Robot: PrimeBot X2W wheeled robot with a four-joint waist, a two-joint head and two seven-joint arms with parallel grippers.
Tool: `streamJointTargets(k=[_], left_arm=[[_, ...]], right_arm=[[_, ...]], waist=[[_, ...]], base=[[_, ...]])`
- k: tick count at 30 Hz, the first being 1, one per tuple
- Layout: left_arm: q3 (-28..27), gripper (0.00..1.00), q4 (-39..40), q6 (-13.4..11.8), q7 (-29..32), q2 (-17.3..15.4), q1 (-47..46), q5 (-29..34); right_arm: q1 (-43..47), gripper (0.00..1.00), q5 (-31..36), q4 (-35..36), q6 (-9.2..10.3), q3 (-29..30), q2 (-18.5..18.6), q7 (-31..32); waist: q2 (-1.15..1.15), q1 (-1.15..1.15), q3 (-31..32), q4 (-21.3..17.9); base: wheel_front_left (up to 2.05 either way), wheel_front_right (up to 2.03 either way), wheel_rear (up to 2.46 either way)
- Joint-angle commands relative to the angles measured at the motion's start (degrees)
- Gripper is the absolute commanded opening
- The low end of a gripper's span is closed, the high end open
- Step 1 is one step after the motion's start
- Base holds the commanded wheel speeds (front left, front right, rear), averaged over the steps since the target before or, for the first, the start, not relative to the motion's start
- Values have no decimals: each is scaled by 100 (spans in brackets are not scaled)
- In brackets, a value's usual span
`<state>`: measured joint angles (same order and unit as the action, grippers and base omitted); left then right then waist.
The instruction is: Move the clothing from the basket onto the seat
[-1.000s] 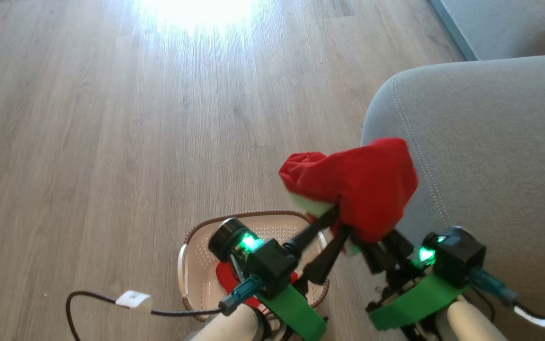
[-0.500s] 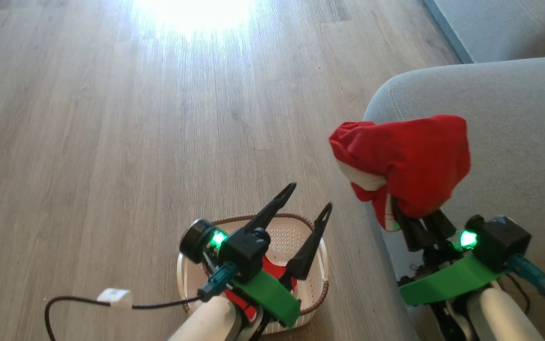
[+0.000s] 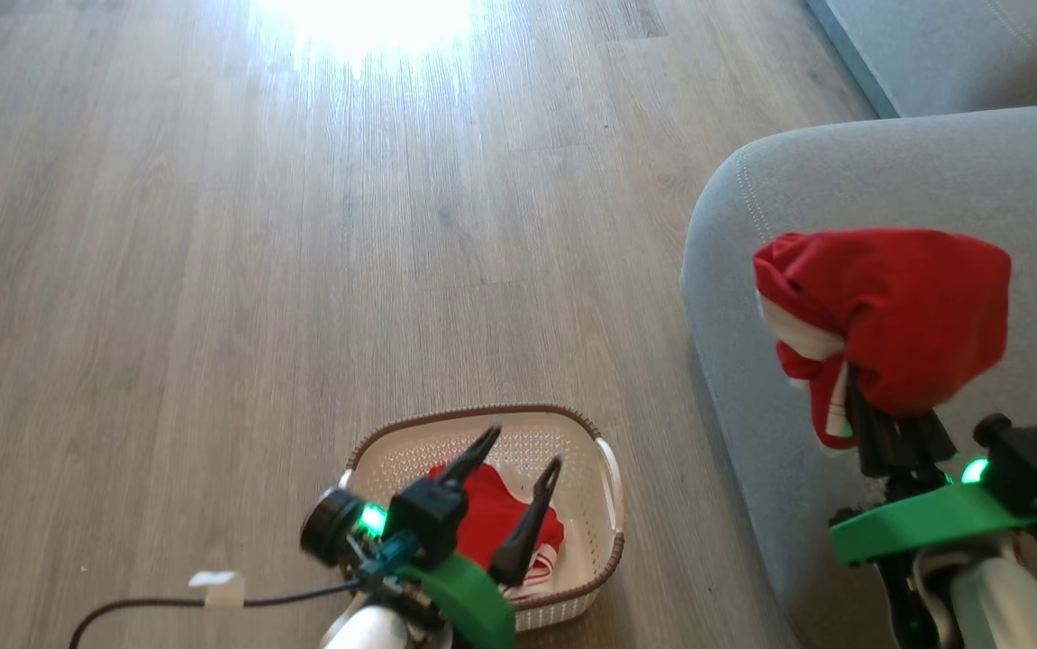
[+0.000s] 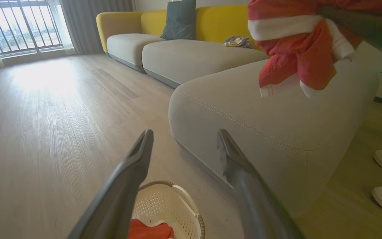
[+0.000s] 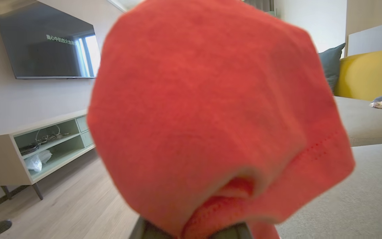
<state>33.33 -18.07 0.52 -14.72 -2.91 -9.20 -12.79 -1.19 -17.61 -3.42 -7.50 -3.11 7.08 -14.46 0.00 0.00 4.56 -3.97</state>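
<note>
Left gripper [image 3: 523,449] is hovering right over the basket [image 3: 473,413], fingers spread wide with nothing between them, tips pointing up and right in the head view. Second red garment [image 3: 491,518] is lying in the basket directly under that gripper, so the left arm is the nearer one for the next pick; judging it as a straight drop, no sideways reach needed. Left forearm is covering the basket's near edge and part of the cloth, so can't tell whether that's one piece or more, or which way it's running. Right gripper [image 3: 898,433] is clamping the held red garment [image 3: 896,306], which is bunching and draping over the fingers, white trim hanging off its left side; the bundle's long axis is running roughly left-right across the head view. It's hanging above the seat [image 3: 842,180], inside the rounded corner and past the stitched seam, so the seat is lying below and ahead of the right gripper; release is looking like a lowering, not more travel. Right fingertips are buried in cloth, and from the right wrist the fabric is too close and blurred to judge the gap down to the cushion. Wood floor [image 3: 302,270] is running on beyond, glare washing out its far end
</note>
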Motion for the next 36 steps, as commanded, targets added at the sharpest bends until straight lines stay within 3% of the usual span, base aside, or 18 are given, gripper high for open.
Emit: streamJointTargets(k=[1, 9, 18, 30, 36], left_arm=[[-227, 100, 80, 56, -28, -13, -168, 73], [-433, 100, -312, 220, -28, -6, 12, 201], [-534, 100, -451, 362, -28, 1, 142, 13], [-519, 100, -434, 298, -28, 2, 114, -38], [-543, 100, -381, 288, -28, 2, 104, 4]], right_arm=[[-64, 0, 80, 146, 1, -34, -21, -54], [120, 0, 241, -205, 1, 383, -159, -54], [136, 0, 189, -430, 1, 412, -174, -54], [99, 0, 146, -460, 1, 386, -163, -54], [19, 0, 164, -416, 1, 401, -109, -54]], waist=[[0, 0, -1, -8], [0, 0, 8, -50], [0, 0, 15, -92], [0, 0, -28, -136], [0, 0, -67, -411]], base=[[0, 0, 0], [0, 0, 0], [0, 0, 0], [0, 0, 0], [0, 0, 0]])
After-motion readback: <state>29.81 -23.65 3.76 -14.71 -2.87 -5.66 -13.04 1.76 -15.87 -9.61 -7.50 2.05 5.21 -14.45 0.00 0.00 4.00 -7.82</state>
